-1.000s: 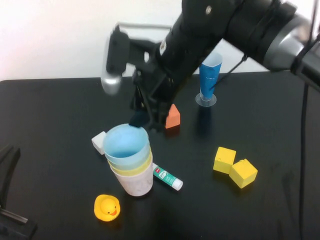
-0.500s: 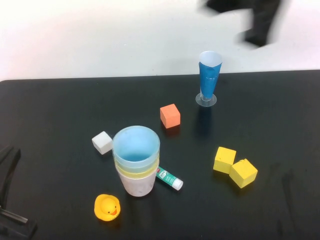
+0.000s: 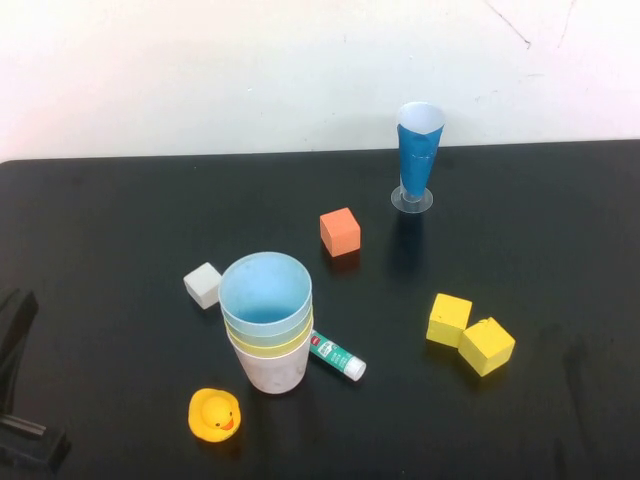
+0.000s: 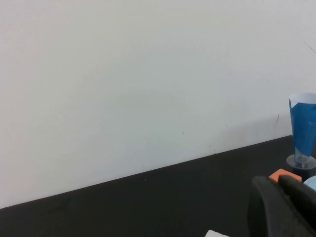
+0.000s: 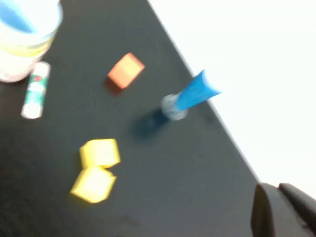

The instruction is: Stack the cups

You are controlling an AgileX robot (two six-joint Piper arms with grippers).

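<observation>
The cups stand nested in one upright stack (image 3: 267, 335) at the table's front middle: light blue (image 3: 264, 292) on top, a pale green band, a yellow band (image 3: 272, 348), and the pale pink cup (image 3: 272, 373) at the bottom. The stack also shows in the right wrist view (image 5: 22, 37). My left gripper (image 4: 278, 181) is shut and empty, raised at the table's front left, well away from the stack. My right gripper (image 5: 276, 188) is shut and empty, raised off to the right, out of the high view.
A tall blue cone glass (image 3: 418, 155) stands at the back. An orange cube (image 3: 340, 232), a white cube (image 3: 204, 285), a glue stick (image 3: 336, 355) and a yellow duck (image 3: 214, 414) lie around the stack. Two yellow cubes (image 3: 468, 333) sit to the right.
My right arm, which reached over the stack a second ago, has pulled back up and right, out of the high view. The stack stays standing.
</observation>
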